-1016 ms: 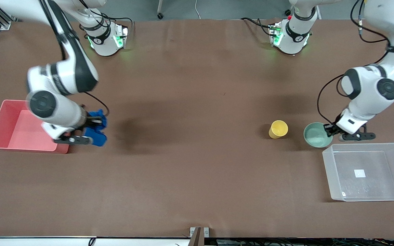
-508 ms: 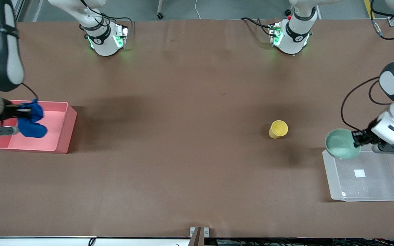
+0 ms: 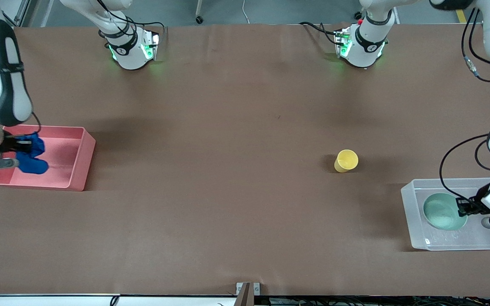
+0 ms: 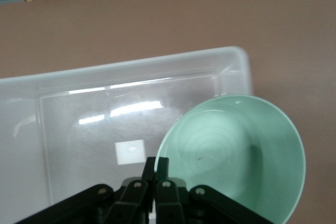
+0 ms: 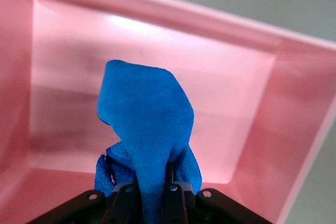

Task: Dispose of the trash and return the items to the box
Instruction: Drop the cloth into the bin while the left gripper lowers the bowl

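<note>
Right gripper (image 3: 15, 154): we see it pinching the crumpled deep-blue soft fabric lump (image 3: 30, 156) over the pink opaque rectangular tub (image 3: 75, 168).
Left gripper (image 3: 462, 207): clamps the smooth mint-green round bowl (image 3: 442, 211) above the clear translucent plastic box (image 3: 411, 212).

Your tabletop (image 3: 228, 204) lies open across its middle; only the yellow cup (image 3: 346, 160) stands there, at about 10 o'clock from the clear box (image 3: 413, 238). The mint bowl (image 3: 442, 211) and left gripper (image 3: 462, 207) hover over that box's cup-side half. The blue trash (image 3: 30, 155) and right gripper (image 3: 15, 154) crowd the pink tub (image 3: 79, 163)
</note>
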Robot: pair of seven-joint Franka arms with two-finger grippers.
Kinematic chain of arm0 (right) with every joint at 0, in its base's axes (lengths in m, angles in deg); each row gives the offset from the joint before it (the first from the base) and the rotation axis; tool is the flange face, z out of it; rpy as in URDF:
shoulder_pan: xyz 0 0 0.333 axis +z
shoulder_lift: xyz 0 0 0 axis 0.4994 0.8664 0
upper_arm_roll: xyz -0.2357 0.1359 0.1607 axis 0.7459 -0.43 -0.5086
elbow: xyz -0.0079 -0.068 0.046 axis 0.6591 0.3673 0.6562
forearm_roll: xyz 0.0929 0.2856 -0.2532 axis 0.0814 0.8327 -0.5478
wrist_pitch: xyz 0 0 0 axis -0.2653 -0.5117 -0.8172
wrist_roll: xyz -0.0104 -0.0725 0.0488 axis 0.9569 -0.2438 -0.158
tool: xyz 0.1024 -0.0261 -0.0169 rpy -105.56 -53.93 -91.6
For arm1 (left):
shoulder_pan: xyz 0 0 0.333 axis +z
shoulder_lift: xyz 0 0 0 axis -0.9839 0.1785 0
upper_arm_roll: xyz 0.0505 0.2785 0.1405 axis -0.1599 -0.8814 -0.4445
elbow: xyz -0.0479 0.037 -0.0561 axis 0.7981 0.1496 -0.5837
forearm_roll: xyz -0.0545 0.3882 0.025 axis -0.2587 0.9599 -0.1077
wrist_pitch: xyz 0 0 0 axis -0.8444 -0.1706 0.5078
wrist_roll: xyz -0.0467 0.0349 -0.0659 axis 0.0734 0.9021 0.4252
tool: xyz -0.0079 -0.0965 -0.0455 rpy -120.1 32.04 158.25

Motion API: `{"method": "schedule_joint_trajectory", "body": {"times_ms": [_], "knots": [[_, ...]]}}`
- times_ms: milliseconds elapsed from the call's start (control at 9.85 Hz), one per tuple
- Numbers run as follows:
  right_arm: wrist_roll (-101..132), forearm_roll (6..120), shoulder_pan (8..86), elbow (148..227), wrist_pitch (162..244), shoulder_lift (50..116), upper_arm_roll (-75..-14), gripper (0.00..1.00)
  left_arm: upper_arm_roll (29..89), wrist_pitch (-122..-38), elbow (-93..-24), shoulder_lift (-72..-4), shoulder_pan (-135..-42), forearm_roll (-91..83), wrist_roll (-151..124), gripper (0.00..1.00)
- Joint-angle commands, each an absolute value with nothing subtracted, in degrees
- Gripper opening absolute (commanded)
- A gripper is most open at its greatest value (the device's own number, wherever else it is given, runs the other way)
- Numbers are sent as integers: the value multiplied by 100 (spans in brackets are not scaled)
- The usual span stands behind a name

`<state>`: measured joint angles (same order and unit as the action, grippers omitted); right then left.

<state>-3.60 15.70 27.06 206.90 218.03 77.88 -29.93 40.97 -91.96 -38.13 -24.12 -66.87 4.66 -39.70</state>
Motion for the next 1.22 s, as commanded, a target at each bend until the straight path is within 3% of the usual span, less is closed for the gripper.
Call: {"method": "schedule_joint_trajectory", "body": {"times_ms": [0, 102, 305, 508, 609, 711, 812, 914, 1117], "knots": [[-390, 1926, 2697, 20731, 22215, 8191, -3032, 33, 4128, -9086, -3327, -1712, -6373, 506, -4266, 1], [-390, 2059, 2671, 20723, 22339, 8297, -3041, 99, 4128, -9095, -3345, -1624, -6337, 497, -4267, 2], [-355, 2262, 2715, 20635, 22279, 8194, -3102, 100, 4137, -9147, -3362, -1413, -6275, 480, -4258, 7], [-68, 2367, 2680, 20460, 21747, 7546, -3417, 100, 4137, -9174, -3459, -1395, -6275, 488, -4162, 15], [326, 2560, 2558, 20415, 21395, 7073, -3688, 100, 4137, -9174, -3459, -1430, -6284, 488, -4135, 24], [757, 2562, 2426, 20337, 21035, 6711, -4083, 100, 4146, -9165, -3459, -1500, -6301, 488, -4135, 49], [1335, 2562, 2408, 20179, 20587, 6403, -4330, 100, 4154, -9139, -3459, -1613, -6310, 488, -4144, 69], [1793, 2562, 2512, 19769, 19861, 6200, -4376, 100, 4163, -9026, -3468, -1823, -6345, 488, -4109, 75], [1833, 2562, 2715, 18584, 18445, 6163, -4385, 100, 4172, -8491, -3520, -2289, -6537, 515, -3960, 77]]}}
